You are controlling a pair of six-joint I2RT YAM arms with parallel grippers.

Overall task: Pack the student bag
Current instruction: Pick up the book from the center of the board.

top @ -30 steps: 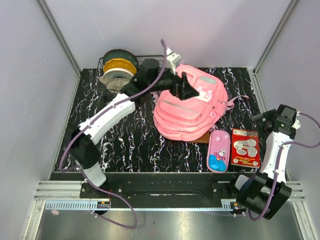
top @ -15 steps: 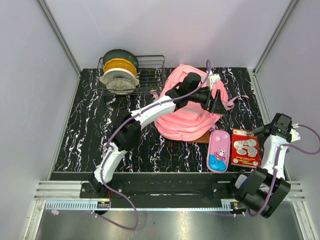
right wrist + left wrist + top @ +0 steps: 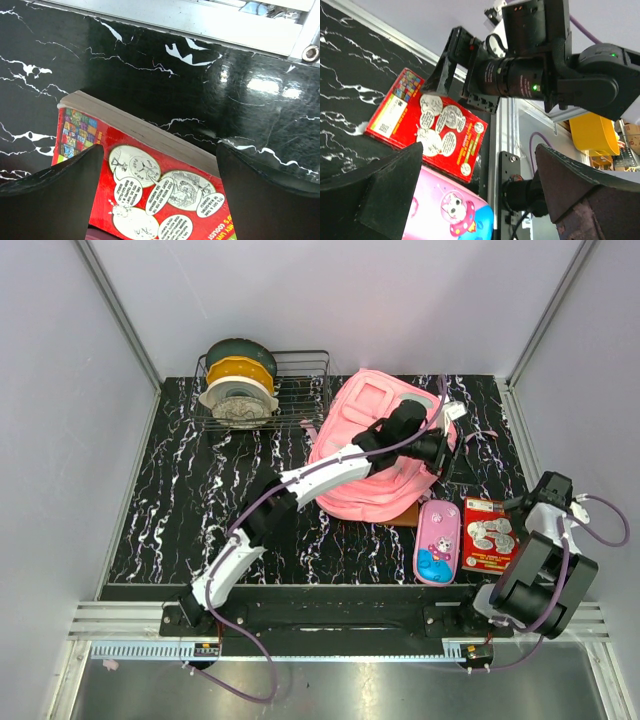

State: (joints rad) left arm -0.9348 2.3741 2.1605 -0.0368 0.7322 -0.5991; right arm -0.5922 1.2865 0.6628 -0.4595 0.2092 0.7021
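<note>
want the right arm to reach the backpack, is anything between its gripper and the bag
Yes. The left gripper hangs open at the student bag's right side, facing the right gripper. The red book lies right beneath the right gripper, with the pencil case beside it.

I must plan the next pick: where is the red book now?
In the top view, the red book lies flat at the near right of the table, just right of the pencil case.

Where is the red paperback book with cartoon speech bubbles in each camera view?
Top external: red paperback book lower right, beside the pink zippered pencil case.
Left wrist: centre-left, above that pencil case.
Right wrist: lower centre, running off the bottom edge.
Shared landmark: black white-veined tabletop under it.
</note>
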